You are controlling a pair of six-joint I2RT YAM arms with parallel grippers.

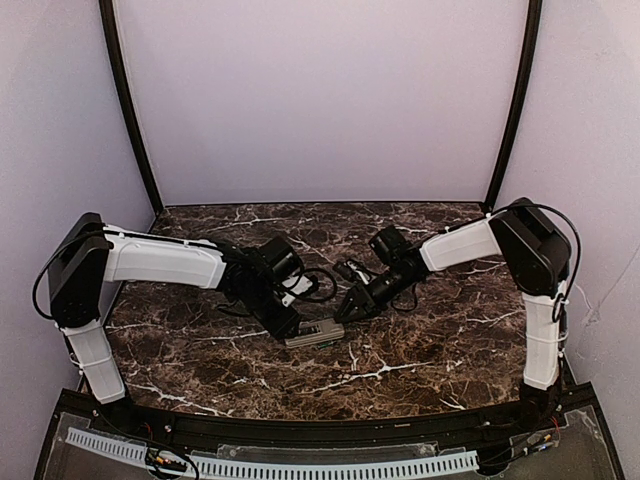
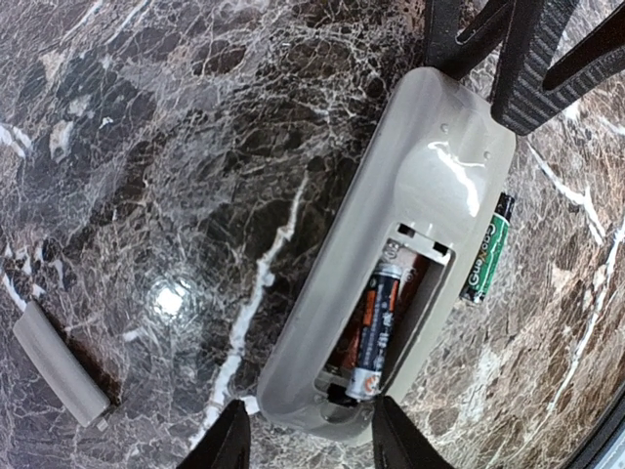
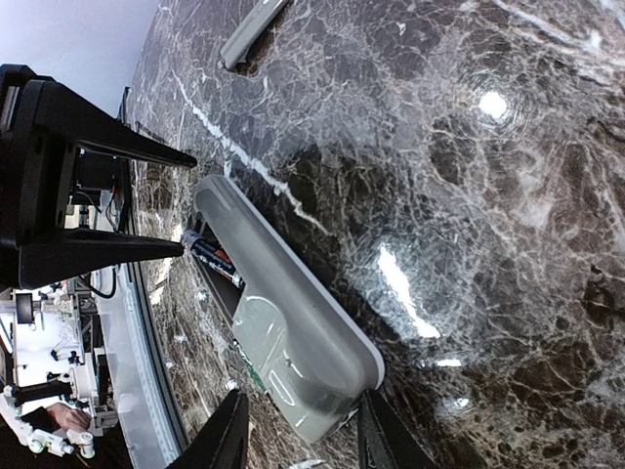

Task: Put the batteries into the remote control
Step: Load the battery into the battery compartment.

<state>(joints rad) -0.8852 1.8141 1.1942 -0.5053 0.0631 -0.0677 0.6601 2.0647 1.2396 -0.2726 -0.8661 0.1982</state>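
Remote control (image 1: 315, 333) lies back-up mid-table, battery bay open, an arm at each end.
Grey battery cover (image 2: 59, 363) lies well left on marble table (image 2: 146, 147). Left gripper (image 2: 311, 422), half-closed, is at the remote's near end. Seated battery (image 2: 376, 327) is in the bay, loose battery (image 2: 488, 249) just beside the remote. Right gripper (image 3: 301, 410), partly open, straddles the far end; can't tell if it touches.

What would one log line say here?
remote control: back up, bay open | one battery: in bay | other battery: beside remote | left gripper: at one end | right gripper: straddles other end, grip unclear
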